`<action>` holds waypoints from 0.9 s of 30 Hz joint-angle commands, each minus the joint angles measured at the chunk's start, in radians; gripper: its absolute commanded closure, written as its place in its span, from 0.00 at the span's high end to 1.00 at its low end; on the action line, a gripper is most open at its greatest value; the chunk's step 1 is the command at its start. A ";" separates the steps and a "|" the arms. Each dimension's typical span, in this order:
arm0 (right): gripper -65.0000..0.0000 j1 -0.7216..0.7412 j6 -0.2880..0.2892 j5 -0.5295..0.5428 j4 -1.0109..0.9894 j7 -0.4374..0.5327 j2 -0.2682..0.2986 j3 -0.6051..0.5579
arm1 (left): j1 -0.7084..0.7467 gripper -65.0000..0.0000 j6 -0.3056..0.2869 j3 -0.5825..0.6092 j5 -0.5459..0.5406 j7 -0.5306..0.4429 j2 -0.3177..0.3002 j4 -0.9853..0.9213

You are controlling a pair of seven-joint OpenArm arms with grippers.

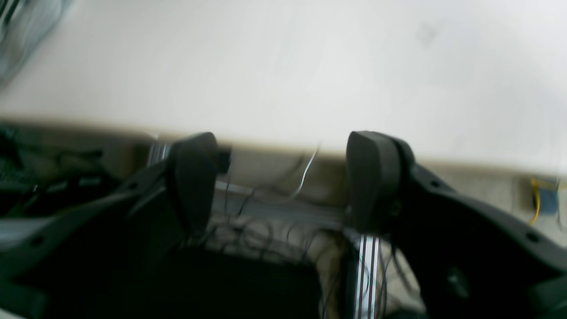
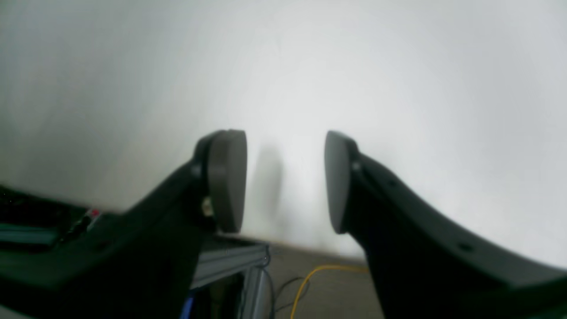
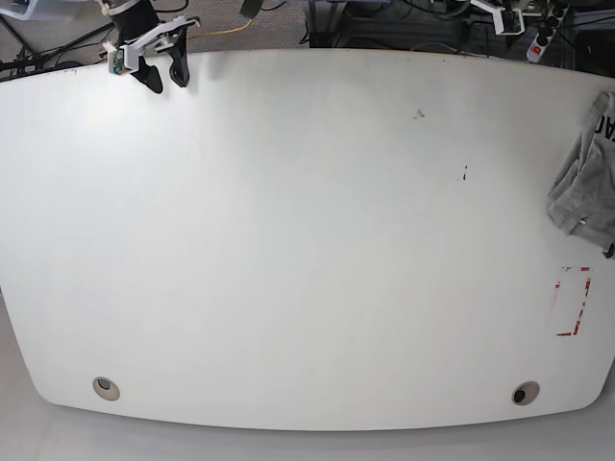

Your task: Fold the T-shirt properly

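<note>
Shirt (image 3: 586, 178) bunched at right edge of table (image 3: 307, 250), mid-height. Right gripper (image 3: 162, 72) upper left, fingers wide, empty. Left gripper (image 1: 283, 181) fingers wide, empty, over table's edge.

The T-shirt (image 3: 586, 178) lies bunched at the surface's (image 3: 307, 240) right edge, a marked rectangle (image 3: 573, 302) just before it. The right tool (image 3: 161, 69) hangs over the far left corner; the left tool (image 1: 283, 181) sits beyond the far edge.
</note>
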 commanded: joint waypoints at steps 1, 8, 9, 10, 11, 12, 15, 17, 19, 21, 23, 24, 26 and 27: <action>0.41 -0.082 0.008 0.027 0.019 0.028 0.011 0.006 | 0.081 0.64 0.001 -0.003 -0.005 -0.024 0.003 0.014; 0.41 -0.225 0.010 0.027 0.002 0.028 0.003 -0.005 | 0.142 0.64 -0.001 -0.003 -0.005 -0.018 -0.005 -0.037; 0.41 -0.240 0.010 0.027 -0.009 0.028 0.003 -0.014 | 0.142 0.64 -0.001 -0.003 -0.005 -0.018 -0.005 -0.063; 0.41 -0.250 0.010 0.023 -0.022 0.028 0.003 -0.031 | 0.139 0.64 -0.001 -0.003 -0.005 -0.018 -0.007 -0.094; 0.41 -0.254 0.010 0.020 -0.047 0.028 0.006 -0.056 | 0.130 0.64 -0.001 -0.003 -0.005 -0.018 -0.011 -0.131; 0.41 -0.257 0.010 0.020 -0.068 0.028 0.011 -0.072 | 0.119 0.64 -0.001 -0.001 -0.005 -0.018 -0.022 -0.163; 0.41 -0.253 0.010 0.020 -0.139 0.028 0.012 -0.100 | 0.070 0.64 -0.001 0.031 -0.005 -0.020 -0.062 -0.275; 0.41 -0.237 0.010 0.018 -0.179 0.028 0.012 -0.122 | 0.044 0.64 -0.001 0.049 -0.005 -0.023 -0.088 -0.328; 0.41 -0.194 0.010 0.018 -0.237 0.028 0.014 -0.152 | 0.003 0.64 -0.001 0.068 -0.005 -0.024 -0.105 -0.411; 0.41 -0.159 0.010 0.012 -0.297 0.028 0.014 -0.166 | -0.039 0.63 -0.001 0.088 -0.005 -0.024 -0.106 -0.480; 0.41 -0.116 0.005 -0.019 -0.346 0.028 0.012 -0.168 | -0.097 0.59 0.001 0.100 -0.001 -0.024 -0.109 -0.551; 0.41 -0.087 0.005 -0.046 -0.372 0.028 0.006 -0.168 | -0.129 0.58 0.001 0.103 0.001 -0.021 -0.111 -0.599; 0.41 -0.043 0.002 -0.112 -0.427 0.028 0.000 -0.169 | -0.189 0.56 0.001 0.104 0.003 -0.021 -0.111 -0.692; 0.41 -0.027 0.002 -0.132 -0.450 0.028 -0.008 -0.178 | -0.214 0.56 0.001 0.104 0.003 -0.021 -0.113 -0.729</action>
